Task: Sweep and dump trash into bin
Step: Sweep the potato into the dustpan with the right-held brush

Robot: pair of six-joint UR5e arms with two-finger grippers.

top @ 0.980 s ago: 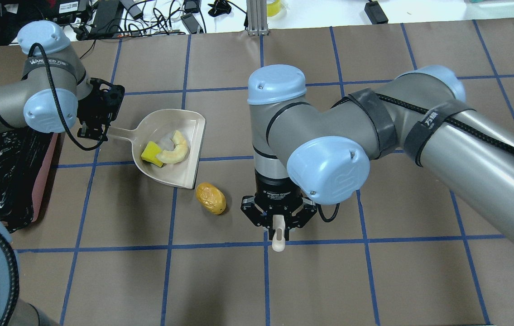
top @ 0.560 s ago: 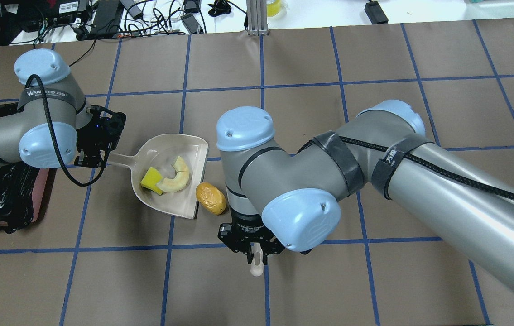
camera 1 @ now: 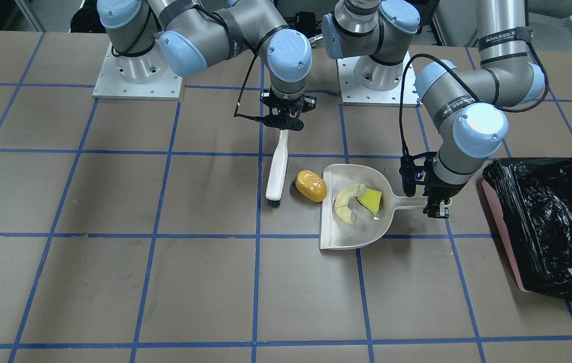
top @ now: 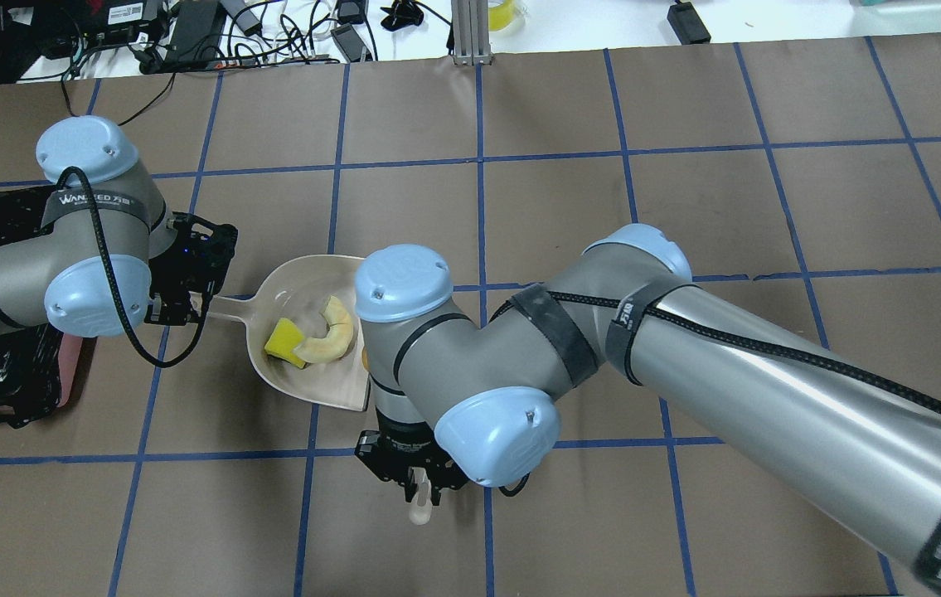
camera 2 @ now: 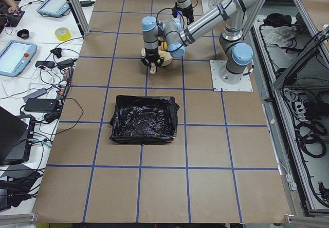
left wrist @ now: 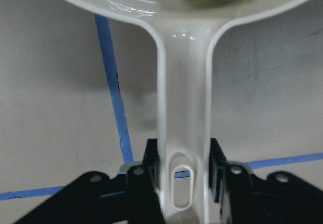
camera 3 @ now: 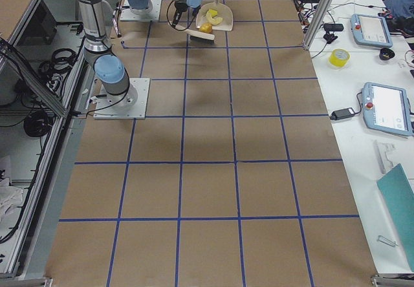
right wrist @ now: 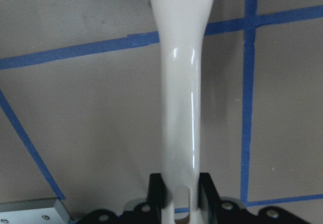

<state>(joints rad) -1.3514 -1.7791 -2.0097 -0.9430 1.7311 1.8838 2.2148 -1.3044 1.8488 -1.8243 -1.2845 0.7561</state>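
Note:
The beige dustpan [camera 1: 351, 227] lies on the table with the tan-and-white bread piece [camera 1: 346, 203] and the yellow-green wedge [camera 1: 370, 200] inside. My left gripper [camera 1: 438, 204] is shut on its handle [left wrist: 184, 108]. The orange-yellow lump [camera 1: 311, 185] lies on the table at the pan's open lip, between the pan and the brush bristles [camera 1: 273, 203]. My right gripper [camera 1: 284, 125] is shut on the white brush handle [right wrist: 180, 82]. In the overhead view my right arm hides most of the lump. The bin [camera 1: 502, 232], pink-sided with a black bag, stands beyond the pan's handle.
Cables and power bricks [top: 271, 25] lie along the far table edge. Two arm base plates [camera 1: 137, 75] sit at the robot's side. Side benches hold tablets [camera 2: 18, 56] and a tape roll [camera 3: 338, 57]. Blue tape lines grid the brown table.
My right arm has swung toward the dustpan with the brush, now covering the lump from overhead. The left gripper has shifted the dustpan nearer, so its lip meets the lump.

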